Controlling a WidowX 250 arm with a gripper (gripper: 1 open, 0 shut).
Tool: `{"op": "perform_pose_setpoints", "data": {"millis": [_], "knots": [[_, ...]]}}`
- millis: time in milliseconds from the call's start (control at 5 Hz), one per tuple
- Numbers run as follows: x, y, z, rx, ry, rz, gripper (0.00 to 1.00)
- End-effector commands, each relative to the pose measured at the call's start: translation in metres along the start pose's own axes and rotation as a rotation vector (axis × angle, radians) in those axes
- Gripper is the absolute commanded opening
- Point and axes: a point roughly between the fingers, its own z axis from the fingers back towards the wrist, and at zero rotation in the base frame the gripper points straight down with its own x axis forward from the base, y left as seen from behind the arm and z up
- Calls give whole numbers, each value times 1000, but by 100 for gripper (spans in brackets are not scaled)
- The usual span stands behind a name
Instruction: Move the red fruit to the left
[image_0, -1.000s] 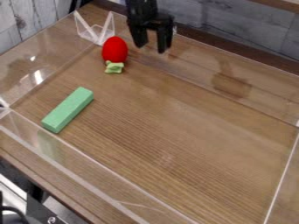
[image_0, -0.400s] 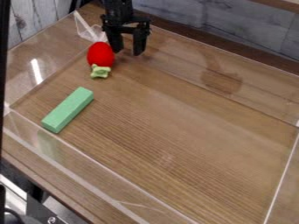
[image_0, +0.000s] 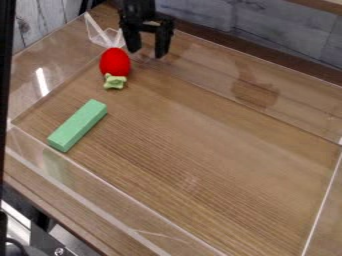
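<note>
The red fruit (image_0: 116, 65) is a small bright-red toy strawberry with a pale green cap at its lower end. It lies on the wooden tray floor at the far left. My black gripper (image_0: 148, 46) hangs just right of and behind it, fingers pointing down and spread apart, holding nothing. A small gap separates the fingers from the strawberry. A long flat green block (image_0: 78, 124) lies nearer the front left.
Clear plastic walls (image_0: 54, 170) ring the wooden tray. A clear folded plastic piece (image_0: 98, 30) stands at the back left corner behind the strawberry. Wooden floor (image_0: 214, 140) fills the middle and right.
The strawberry has moved left from about a second ago. The gripper moved left with it, then lifted slightly up and away; the strawberry stays where it was half a second ago.
</note>
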Motion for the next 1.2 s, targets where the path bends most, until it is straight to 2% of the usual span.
{"op": "perform_pose_setpoints", "data": {"millis": [0,200,400,800,1000], "knots": [[-23,16,34,-83,-125,34,100],[-38,3,38,-96,-161,-2,100],[-47,-2,46,-110,-157,-1,100],[-68,-20,56,-122,-174,5,100],[-78,-25,62,-138,-172,10,100]]}}
